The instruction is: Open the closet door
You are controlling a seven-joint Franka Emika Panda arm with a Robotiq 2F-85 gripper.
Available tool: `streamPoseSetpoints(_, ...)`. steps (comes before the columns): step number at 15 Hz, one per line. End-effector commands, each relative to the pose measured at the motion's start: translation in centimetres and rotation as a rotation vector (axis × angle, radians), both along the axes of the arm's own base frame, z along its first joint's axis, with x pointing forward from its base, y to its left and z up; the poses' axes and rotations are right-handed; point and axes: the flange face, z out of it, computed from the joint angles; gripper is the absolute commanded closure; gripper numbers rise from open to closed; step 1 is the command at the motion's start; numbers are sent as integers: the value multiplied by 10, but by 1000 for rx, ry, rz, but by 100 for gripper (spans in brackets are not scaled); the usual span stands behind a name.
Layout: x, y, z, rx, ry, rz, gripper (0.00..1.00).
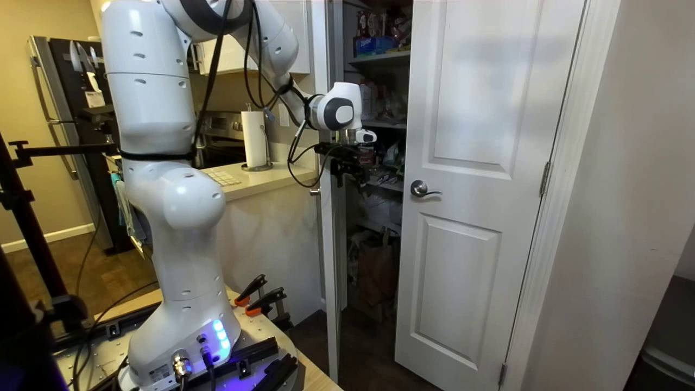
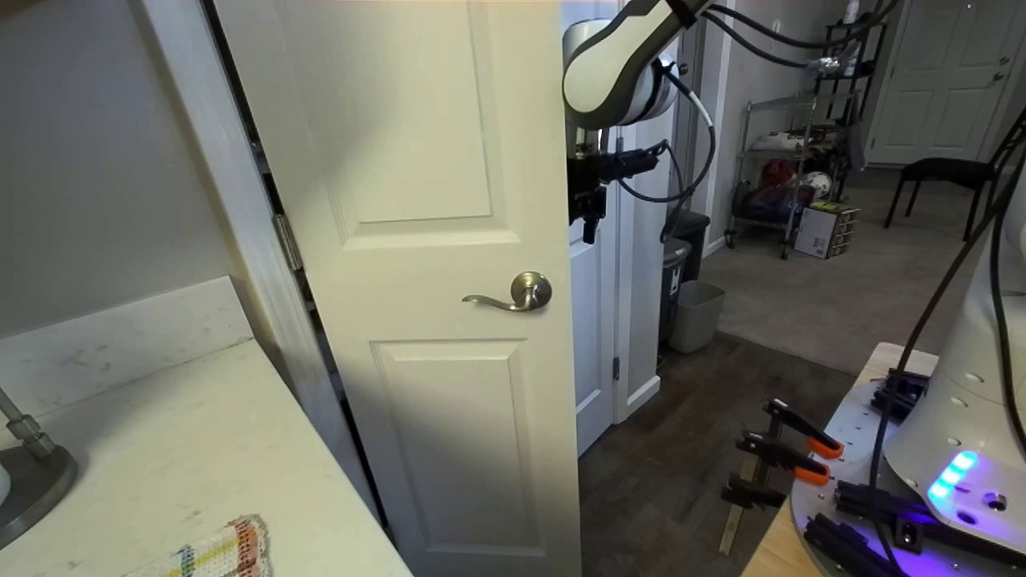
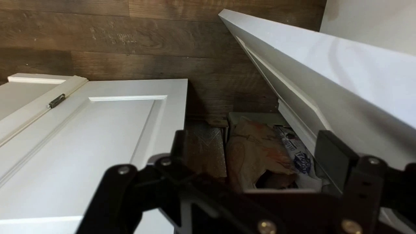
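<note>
Your gripper [image 3: 252, 143] hangs between two white leaves, its fingers [image 3: 338, 159] released and spread well apart; the wrist view shows you that spread plainly, while in both exterior views the gripper is a dark cluster, and in an exterior view the edge of the door [image 2: 437, 272] covers part of it. That door stands open; there you face its broad front, with a lever [image 2: 525, 295] near the right edge and a hinge [image 2: 287, 240] on the left; the gripper is past the right edge, on the far side of the leaf.

In an exterior view that takes in the shelves [image 1: 380, 122], you get the same door nearly edge-on, its lever a mere stub to the left; the gripper is just right of the edge and above lever height; the twin leaf [image 1: 472, 217] shows most of its front here, whereas behind the door's broad front you see only a bluish strip of it.

The wrist view looks steeply down; it gives you the floor [image 3: 130, 61], a brown bag [image 3: 253, 152] low between the leaves, and the door's inner face beside one finger; whether they touch, you cannot tell.
</note>
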Motion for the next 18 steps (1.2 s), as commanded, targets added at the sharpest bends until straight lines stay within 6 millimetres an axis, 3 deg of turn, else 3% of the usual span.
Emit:
streamPoseSetpoints(1,-27,17,35,77,-2,77,0)
streamPoseSetpoints(10,-40,15,55,176,30,150,0)
streamPoseSetpoints(18,-44,24,54,401,13,308,0)
